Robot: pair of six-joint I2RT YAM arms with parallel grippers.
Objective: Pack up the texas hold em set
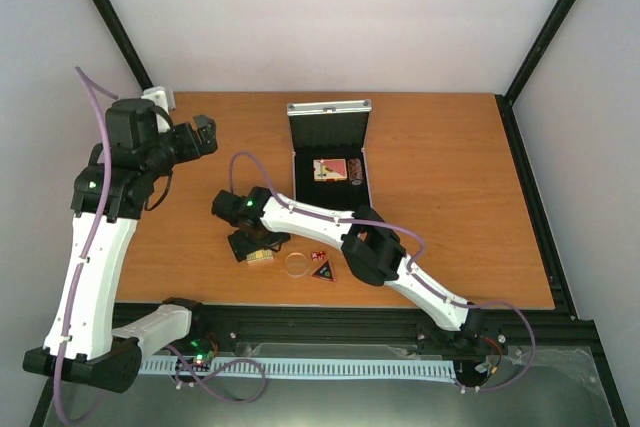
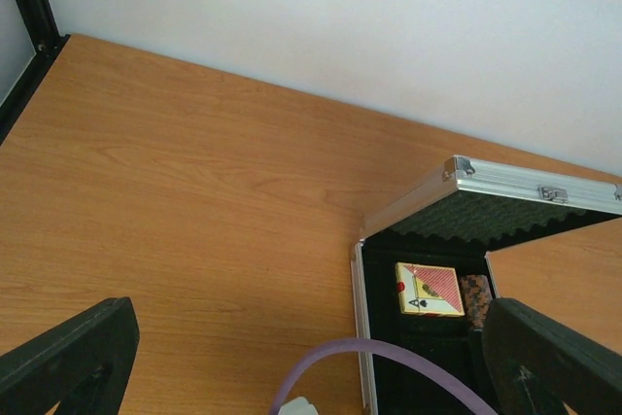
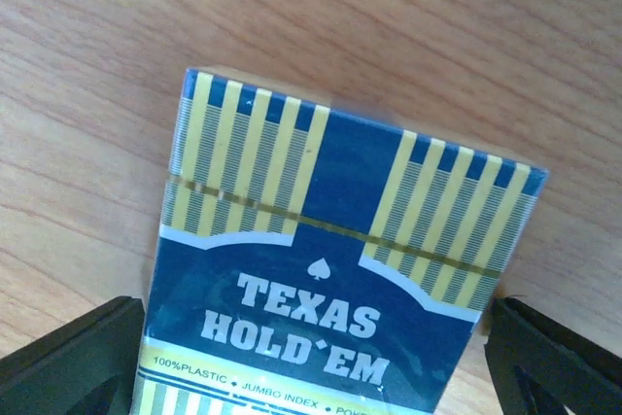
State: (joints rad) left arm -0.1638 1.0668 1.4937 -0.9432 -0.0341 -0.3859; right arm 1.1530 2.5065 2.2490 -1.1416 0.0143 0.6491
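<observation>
The silver case (image 1: 368,162) lies open at the table's back middle, lid (image 1: 329,107) upright. A pink card deck (image 1: 330,169) and a brown chip stack (image 1: 356,172) sit in its black lining. My right gripper (image 1: 258,247) is down at the front middle, open. Its fingers (image 3: 68,362) flank the blue-yellow "Texas Hold'em" deck (image 3: 330,269), which rests on the wood. A clear disc (image 1: 297,263), red dice (image 1: 316,256) and a black triangle (image 1: 322,271) lie just right of it. My left gripper (image 1: 205,132) hangs open and empty above the table, left of the case (image 2: 362,318).
The right arm's purple cable (image 2: 389,352) arcs across the left wrist view between that gripper and the case. Black frame posts stand at the table's back corners, and a black rail runs along its right edge (image 1: 530,197).
</observation>
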